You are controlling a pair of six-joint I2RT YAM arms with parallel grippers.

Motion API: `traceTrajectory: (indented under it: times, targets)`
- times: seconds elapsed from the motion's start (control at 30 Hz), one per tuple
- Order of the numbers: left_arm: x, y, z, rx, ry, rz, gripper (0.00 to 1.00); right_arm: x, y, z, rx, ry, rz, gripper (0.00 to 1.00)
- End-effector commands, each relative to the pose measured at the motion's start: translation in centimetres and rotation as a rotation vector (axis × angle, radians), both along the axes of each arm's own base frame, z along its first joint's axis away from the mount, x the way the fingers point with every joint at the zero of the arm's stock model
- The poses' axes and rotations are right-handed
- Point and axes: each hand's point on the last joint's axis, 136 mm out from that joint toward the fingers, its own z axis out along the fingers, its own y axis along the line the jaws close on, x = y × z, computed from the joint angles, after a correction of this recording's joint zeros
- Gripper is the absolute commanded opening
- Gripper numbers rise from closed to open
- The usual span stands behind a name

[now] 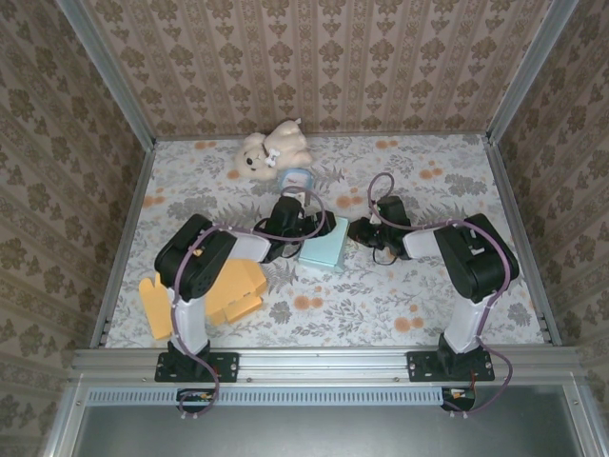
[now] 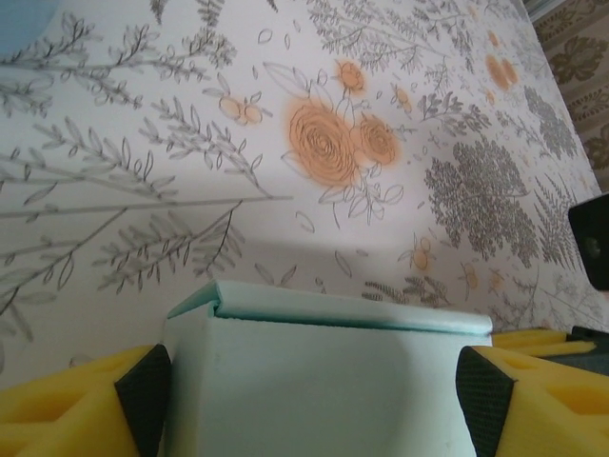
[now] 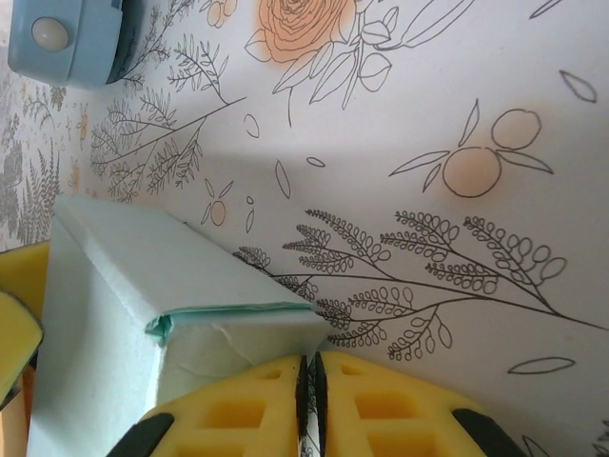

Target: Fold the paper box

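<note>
While left jaws clamp paper box (image 2: 324, 381) | right jaws shut (beside it)

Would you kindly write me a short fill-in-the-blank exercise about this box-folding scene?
1. The paper box sits between the left hand's two yellow ____.
2. The right hand is not open but ____.
3. The soft toy at the far edge of the table is a teddy ____.

Missing words: fingers; shut; bear.
</note>
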Motion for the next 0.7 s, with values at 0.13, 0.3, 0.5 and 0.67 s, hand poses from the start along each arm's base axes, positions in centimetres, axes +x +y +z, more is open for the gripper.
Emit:
traceTrajectory:
  times: [0.13,0.3,0.5,0.67]
  targets:
    - [-3.2,0.9,1.2,0.017,0.066,-0.06,0.83,-2.9,-2.0,-0.5,-0.121,0.027,0.002,0.16]
    - [-4.2,2.7,1.3,0.064,0.054,-0.028,0.83,-5.3,-2.8,0.1,-0.141,0.036,0.019,0.16]
    - [-6.5,3.6,0.3,0.079,0.067,-0.027,0.83,-8.8,-3.2,-0.1,-0.16,0.042,0.04,0.16]
    - [-8.2,3.8,-0.3,0.095,0.069,-0.033,0.83,-11.4,-2.8,-0.3,-0.152,0.063,0.06,0.16]
